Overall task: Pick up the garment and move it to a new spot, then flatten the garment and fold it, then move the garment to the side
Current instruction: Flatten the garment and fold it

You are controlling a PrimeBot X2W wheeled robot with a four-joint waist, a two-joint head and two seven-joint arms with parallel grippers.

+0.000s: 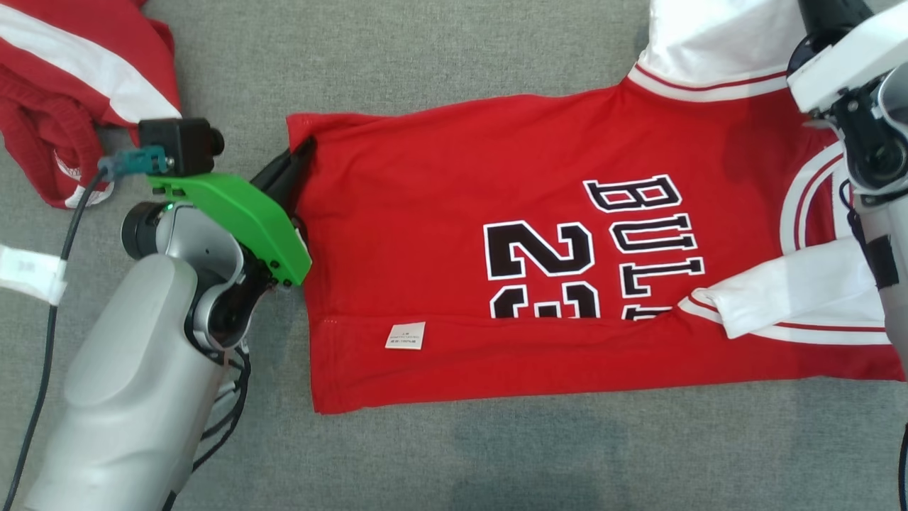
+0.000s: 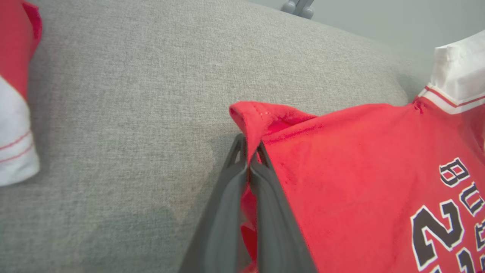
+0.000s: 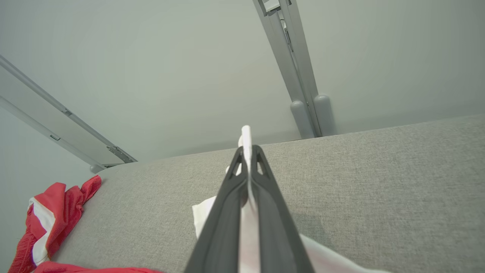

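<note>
At the far left a second red-and-white garment lies crumpled on the grey cloth surface, well apart from the work. Just near of it a dark cable with a white tag runs along the left arm's grey forearm. That arm reaches in from the near left, with a green bracket and a small black camera on its wrist. The left gripper has its two dark fingers pressed together on the hem of the red jersey at its far-left corner. A pinch of red cloth stands up between the jaws.

The jersey lies spread across the middle of the surface, hem to the left, collar end to the right, its black-and-white lettering facing up. Its near long edge is turned over onto the body, covering the lower part of the number. A small white care label shows on that flap. Further right the near white sleeve is folded in over the red.

At the far right the right arm hangs over the far white sleeve. The right gripper is clamped on a fold of the jersey's white cloth, which pokes up past the fingertips. Beyond the surface's far edge stands a grey metal post.
</note>
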